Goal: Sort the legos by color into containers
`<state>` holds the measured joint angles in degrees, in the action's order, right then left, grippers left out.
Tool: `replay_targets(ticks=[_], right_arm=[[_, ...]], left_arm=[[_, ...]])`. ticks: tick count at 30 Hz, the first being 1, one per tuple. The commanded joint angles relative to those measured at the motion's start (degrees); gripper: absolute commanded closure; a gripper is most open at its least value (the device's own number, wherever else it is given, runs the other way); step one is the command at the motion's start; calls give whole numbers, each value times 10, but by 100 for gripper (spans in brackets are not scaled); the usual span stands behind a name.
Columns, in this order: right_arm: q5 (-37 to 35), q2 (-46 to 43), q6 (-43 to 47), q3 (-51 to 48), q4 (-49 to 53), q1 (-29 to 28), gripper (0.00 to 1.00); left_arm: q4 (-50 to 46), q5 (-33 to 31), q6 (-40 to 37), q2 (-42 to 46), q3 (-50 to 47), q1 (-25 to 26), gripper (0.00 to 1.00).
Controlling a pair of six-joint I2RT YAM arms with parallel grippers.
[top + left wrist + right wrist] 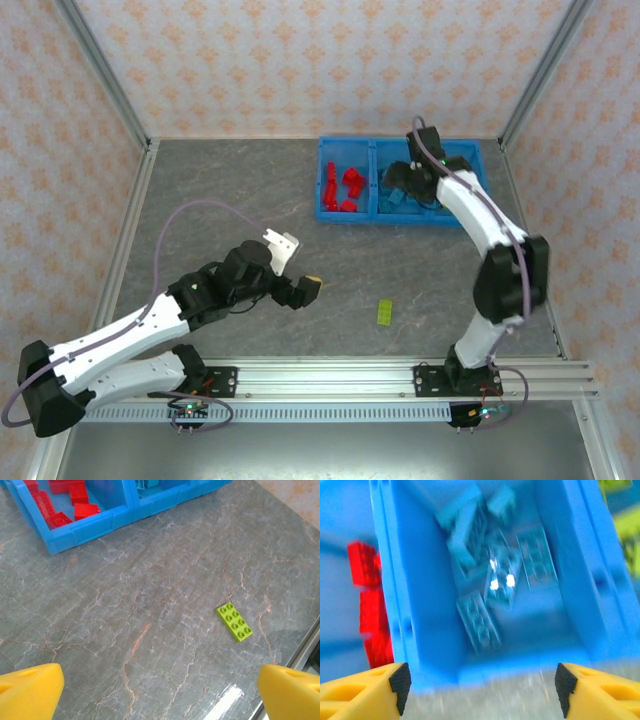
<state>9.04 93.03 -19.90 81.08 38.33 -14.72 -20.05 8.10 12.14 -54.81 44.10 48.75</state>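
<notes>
1. Above the middle compartment of the blue bin [345, 217], the right claw [482, 690] hung with its yellow-tipped fingers spread wide and nothing between them.
2. Directly below that claw, a loose heap of light blue legos [490, 580] lay on the floor of the same middle compartment. The bricks were tilted at different angles and blurred in the wrist view.
3. Across the inner wall from them, the red legos [345, 185] lay in the bin's left compartment, several resting against one another.
4. Past the bin's other inner wall, yellow-green bricks [625, 525] showed in the right compartment, too blurred to count.
5. Well apart from the bin, on its near side toward the arms' bases, a single yellow-green lego [235, 622] lay flat with its studs up on the grey marbled worktop [220, 190], touching nothing else.
6. Also on the near side of the bin, and to the left of that loose brick, the left claw [160, 695] hovered over bare worktop. Its two yellow pads were set far apart and held nothing, and the brick lay ahead of them.
</notes>
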Motion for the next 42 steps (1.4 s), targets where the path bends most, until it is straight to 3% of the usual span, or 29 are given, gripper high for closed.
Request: replay_targets(ticks=[1, 6, 10, 14, 18, 25, 29, 35, 42], right_arm=[[26, -142, -51, -124, -5, -33, 20], [9, -316, -150, -290, 37, -118, 20], [-17, -380, -258, -374, 65, -214, 21], [-27, -355, -323, -421, 38, -305, 21], [-57, -267, -319, -412, 29, -360, 21], [-124, -148, -279, -386, 6, -375, 27], [-119, -118, -286, -408, -22, -376, 41], [-119, -132, -307, -445, -41, -376, 66], [-171, -206, -293, -420, 14, -374, 72]], left_arm=[[24, 5, -18, -15, 6, 2, 0], [53, 17, -42, -38, 0, 2, 0], [69, 21, -51, -46, -6, 2, 1], [79, 19, -50, -47, -14, 2, 1], [76, 19, -42, -41, -18, 2, 1], [55, 19, -37, -25, -32, 3, 0], [33, 18, -36, -25, -31, 5, 1], [46, 1, -34, -9, -39, 6, 1], [44, 3, -34, -4, -33, 6, 1]])
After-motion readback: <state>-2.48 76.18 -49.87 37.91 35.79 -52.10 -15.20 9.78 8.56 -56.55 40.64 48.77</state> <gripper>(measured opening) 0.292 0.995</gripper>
